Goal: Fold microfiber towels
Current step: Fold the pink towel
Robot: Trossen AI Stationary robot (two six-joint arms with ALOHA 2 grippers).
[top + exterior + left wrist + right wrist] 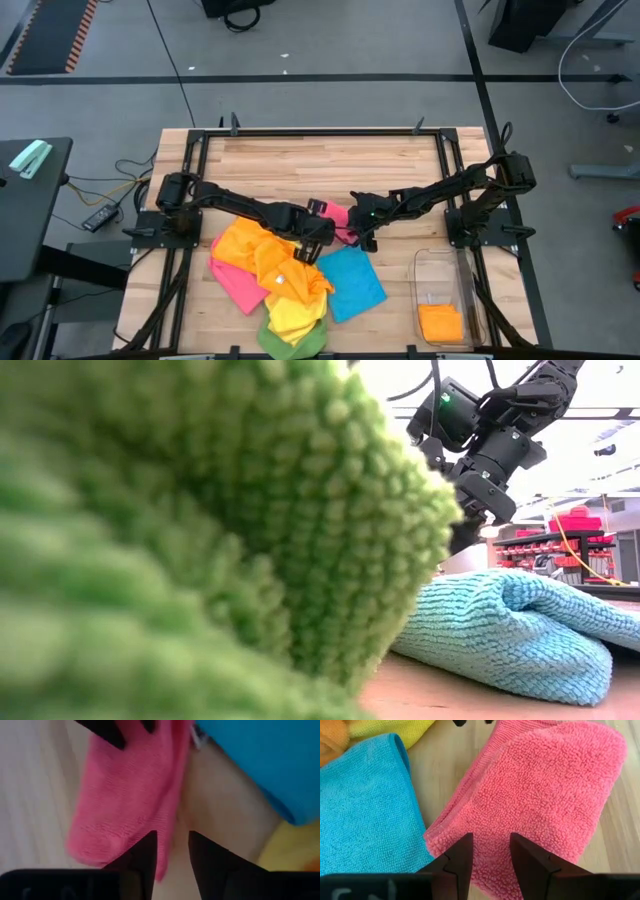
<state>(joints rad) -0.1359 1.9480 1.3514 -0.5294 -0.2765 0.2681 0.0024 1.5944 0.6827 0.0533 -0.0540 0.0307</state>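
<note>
Pink towel [540, 795] lies folded on the table [300, 160] between both arms. Left tool [172, 852] and right tool [491, 855] hover over it, fingers a little apart, holding nothing, probably ready to pinch its edges.

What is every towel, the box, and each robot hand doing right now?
Pink towel: folded, flat on the table, between both grippers.
Blue towel: lying flat beside the pile.
Orange, yellow and green towels: heaped, unfolded.
Clear bin: upright, one folded orange towel inside.
Left gripper: fingers apart, over the pink towel's edge, holding nothing.
Right gripper: fingers apart, over the pink towel.
</note>
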